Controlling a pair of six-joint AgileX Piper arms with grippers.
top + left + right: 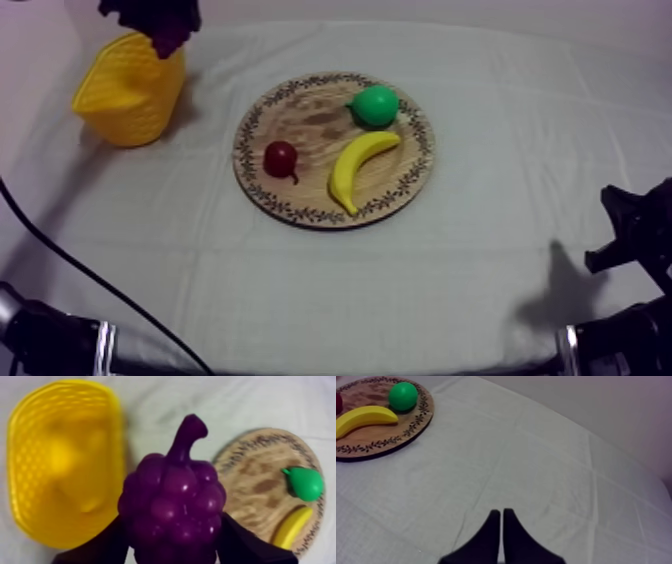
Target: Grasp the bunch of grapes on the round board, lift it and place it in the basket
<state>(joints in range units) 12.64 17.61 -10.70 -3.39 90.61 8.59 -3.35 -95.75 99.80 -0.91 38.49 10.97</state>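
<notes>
Grapes [172,508] are up in the air, clamped stem-up between the black fingers of the left gripper [172,545], hanging over the basket's [130,115] rim on its board side rather than squarely above the mouth. So the pick is done, by the look of it, and what's left is the short carry over the opening, the drop and the let-go. The basket stands open and looks empty, with nothing in the way above it. The one edge to mind is that near rim, which the bunch could clip if it goes down too soon. Away from the basket, the board [300,195] holds the pear [375,105], the banana [360,165] and the small red fruit [281,158], all well apart from the basket. Farthest from the basket, the right gripper [502,513] sits clenched on nothing, low over bare surface [480,250], out of the way.
</notes>
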